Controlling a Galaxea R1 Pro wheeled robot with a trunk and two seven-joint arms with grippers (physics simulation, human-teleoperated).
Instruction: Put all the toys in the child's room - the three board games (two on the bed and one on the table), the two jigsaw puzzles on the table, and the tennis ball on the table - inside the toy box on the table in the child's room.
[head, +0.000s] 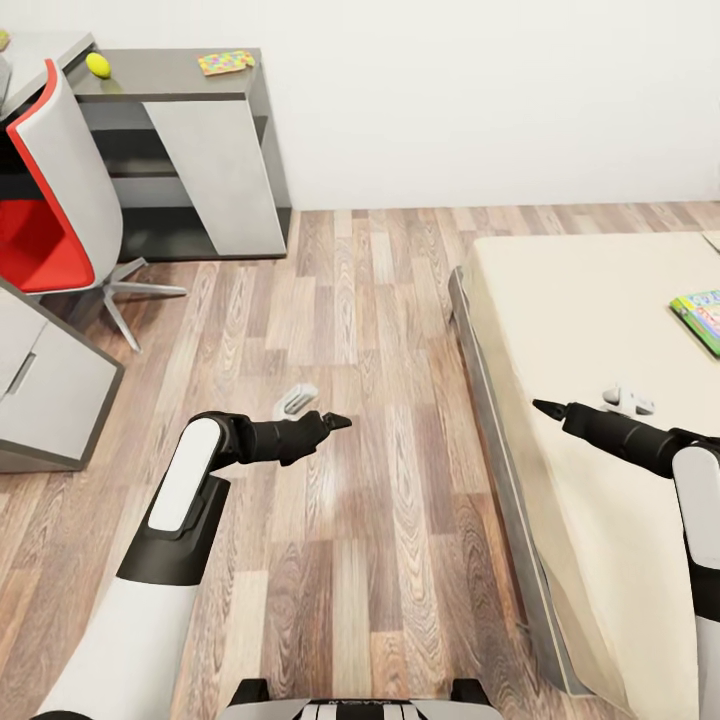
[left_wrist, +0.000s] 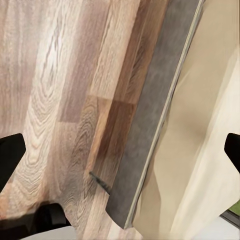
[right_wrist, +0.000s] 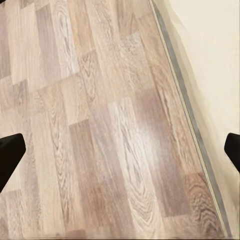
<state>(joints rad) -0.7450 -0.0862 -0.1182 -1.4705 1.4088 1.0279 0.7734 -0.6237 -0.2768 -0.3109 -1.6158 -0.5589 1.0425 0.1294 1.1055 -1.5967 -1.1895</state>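
A yellow-green tennis ball (head: 98, 65) lies on the grey desk (head: 170, 78) at the far left. Beside it rests a flat colourful toy box lid or game (head: 226, 62); I cannot tell whether it is a puzzle or a board game. On the bed (head: 600, 300) at the right edge lies a green board game (head: 702, 318). My left gripper (head: 335, 421) (left_wrist: 120, 155) hangs open over the wooden floor, holding nothing. Over the bed's near edge my right gripper (head: 545, 407) (right_wrist: 120, 150) is open too, well short of the green game.
A red and white swivel chair (head: 50, 200) stands in front of the desk. A grey cabinet (head: 45, 390) juts in at the left. The bed's grey frame (head: 480, 380) runs along the wooden floor (head: 370, 300) between desk and bed.
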